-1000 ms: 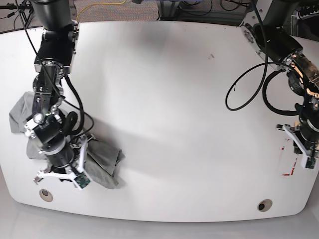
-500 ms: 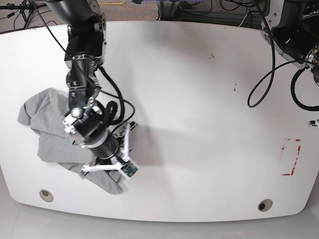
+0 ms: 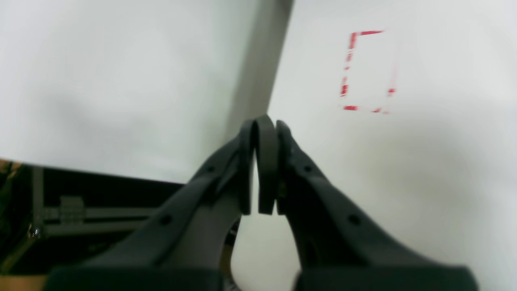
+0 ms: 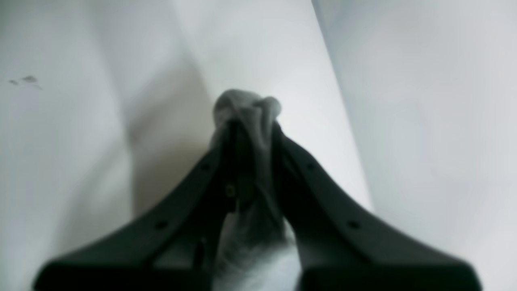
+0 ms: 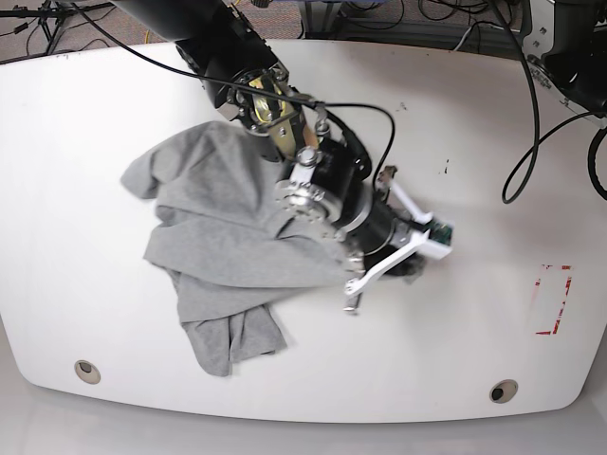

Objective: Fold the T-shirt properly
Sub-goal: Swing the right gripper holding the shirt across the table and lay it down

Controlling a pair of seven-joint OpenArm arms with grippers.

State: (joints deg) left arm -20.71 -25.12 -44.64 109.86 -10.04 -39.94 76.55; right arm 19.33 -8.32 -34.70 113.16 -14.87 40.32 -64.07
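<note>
Right gripper [image 4: 250,125]: pinching a bunch of the T-shirt [image 5: 223,237].
T-shirt: crumpled on the white table [image 5: 114,85] — left of middle.
Left gripper [image 3: 258,125]: closed, likely empty — blurry.

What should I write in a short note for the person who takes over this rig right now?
Right claw: shut on a bunch of the T-shirt, out over the middle of the table.
Left claw: shut, holding nothing, near the table's edge and the red marking; it is outside the base view.
T-shirt: crumpled, trailing from the right claw toward that arm's side of the table; no lettering shows.
Done: one grip taken on the fabric, nothing folded.
Left: spread the shirt flat, probably with both claws, then make every fold.
</note>
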